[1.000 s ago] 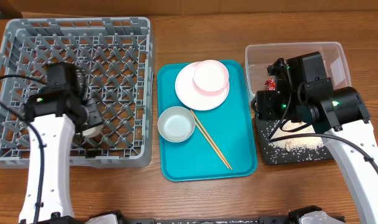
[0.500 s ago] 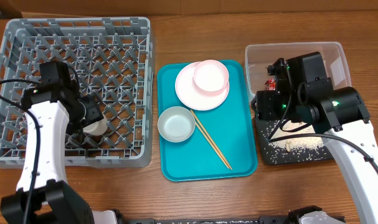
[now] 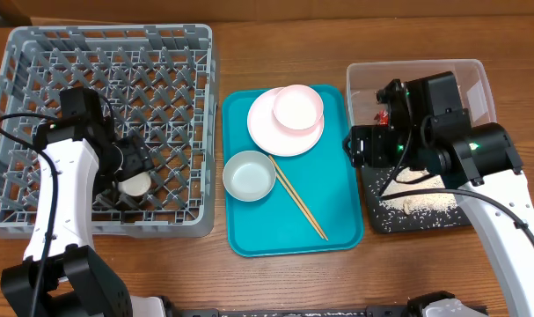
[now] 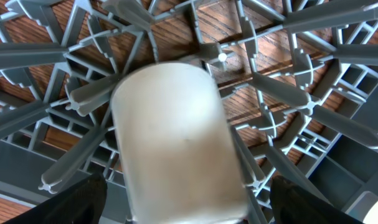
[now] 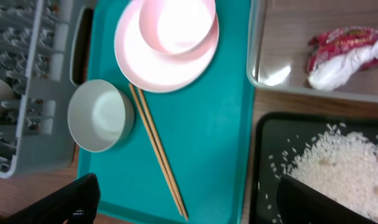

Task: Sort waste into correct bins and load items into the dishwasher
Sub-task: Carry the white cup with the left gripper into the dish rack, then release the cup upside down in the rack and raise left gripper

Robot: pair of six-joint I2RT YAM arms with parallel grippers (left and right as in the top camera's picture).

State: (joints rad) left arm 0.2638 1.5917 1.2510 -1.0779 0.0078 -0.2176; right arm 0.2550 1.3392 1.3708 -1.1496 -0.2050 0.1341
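Rack (image 3: 108, 53): grey, L side of table; cup inside.
Teal tray (image 3: 337, 229): centre, betw rack & bins.
Clear tub (image 3: 478, 79): R rear; wrapper in it.
Black tray (image 3: 376, 220): just in front of tub; holds rice.
R gripper (image 5: 198, 202): fingers spread wide, nothing betw them; hangs at teal tray's R edge, by tub.
L gripper (image 4: 189, 205): spread wide inside rack, a finger each side of cup, gaps both sides, no hold.
Large plate (image 3: 267, 132): tray rear; small pink bowl stacked on it.
Bowl (image 3: 249, 176): tray's L edge, mouth up, near rack wall.
Chopsticks (image 3: 300, 202): paired, just beside bowl; long axis diagonal, from bowl toward tray's front-R corner.
Cup (image 4: 176, 143): on rack grid, front-centre; looks tilted.
Wrapper (image 5: 344, 56): red/white, crumpled, on tub floor.
Rice (image 5: 338, 168): heap + stray grains.
Next (judgmt): tray dishes not yet loaded. Plate & pink bowl lie just L of R gripper, so R arm nearer; other bowl approx midway betw both. For chopsticks, jaws must turn across that diagonal.
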